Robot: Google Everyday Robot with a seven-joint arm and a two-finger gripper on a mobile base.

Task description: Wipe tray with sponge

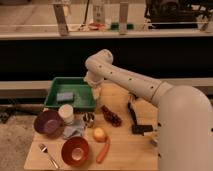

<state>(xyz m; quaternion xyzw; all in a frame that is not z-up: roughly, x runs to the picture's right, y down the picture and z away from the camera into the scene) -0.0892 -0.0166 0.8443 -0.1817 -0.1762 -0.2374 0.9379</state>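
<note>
The gripper [94, 91] hangs at the tray's [60, 84] right rim and hides part of that rim. Its spread fingers merge with the wrist, so their tips cannot be made out. The robot's body [187, 130] is cut off by the right and bottom edges and hides the table's [125, 150] right side. The black things [135, 114] beside that body are too dark to name. The dark red lump [112, 116] is too blurred to name, as is the small dark pot [88, 119]. The utensil [48, 155] is a fork. The cup [66, 112] covers part of the cloth [74, 131]. Things on the far ledge [95, 25] are a blur.
</note>
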